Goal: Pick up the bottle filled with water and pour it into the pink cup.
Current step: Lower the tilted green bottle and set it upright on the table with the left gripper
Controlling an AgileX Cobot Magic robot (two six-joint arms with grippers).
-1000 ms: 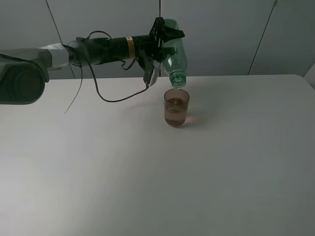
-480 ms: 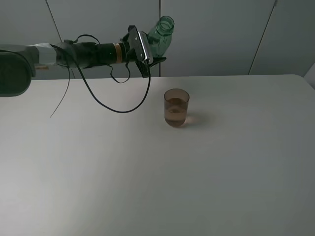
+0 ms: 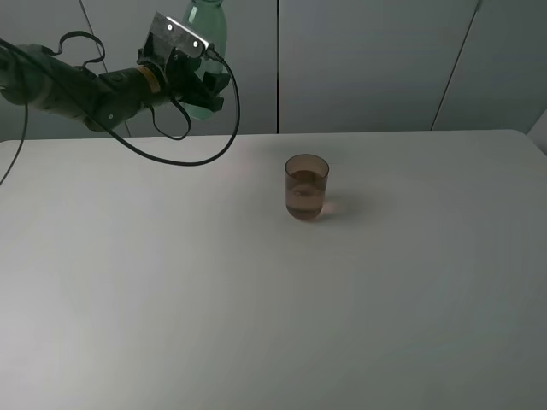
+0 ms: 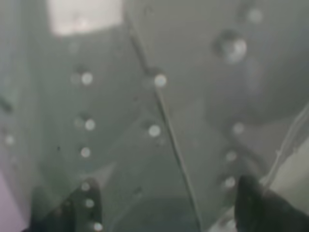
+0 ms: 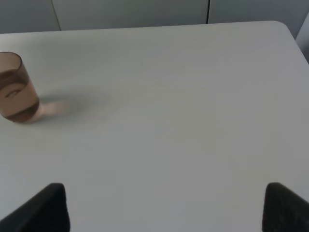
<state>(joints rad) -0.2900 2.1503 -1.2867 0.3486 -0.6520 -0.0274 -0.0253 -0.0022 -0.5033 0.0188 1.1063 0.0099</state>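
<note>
The green bottle (image 3: pixel 208 32) stands roughly upright in my left gripper (image 3: pixel 208 90), high above the table's far left part, its neck cut off by the top edge of the exterior view. In the left wrist view the bottle's wet green wall (image 4: pixel 159 111) fills the picture between the two dark fingertips (image 4: pixel 72 208). The pink cup (image 3: pixel 306 186) stands upright on the white table (image 3: pixel 256 299), right of the bottle and apart from it, with liquid in it. The cup also shows in the right wrist view (image 5: pixel 14 87). My right gripper (image 5: pixel 166 208) is open and empty, away from the cup.
Grey wall panels (image 3: pixel 367 60) rise behind the table's back edge. A black cable (image 3: pixel 184 158) hangs in a loop from the left arm down over the table. The table's right corner (image 5: pixel 285 29) shows in the right wrist view.
My left gripper has swung the bottle from neck-down over the cup back to upright and carried it left, away from the cup. The cup has not moved.
</note>
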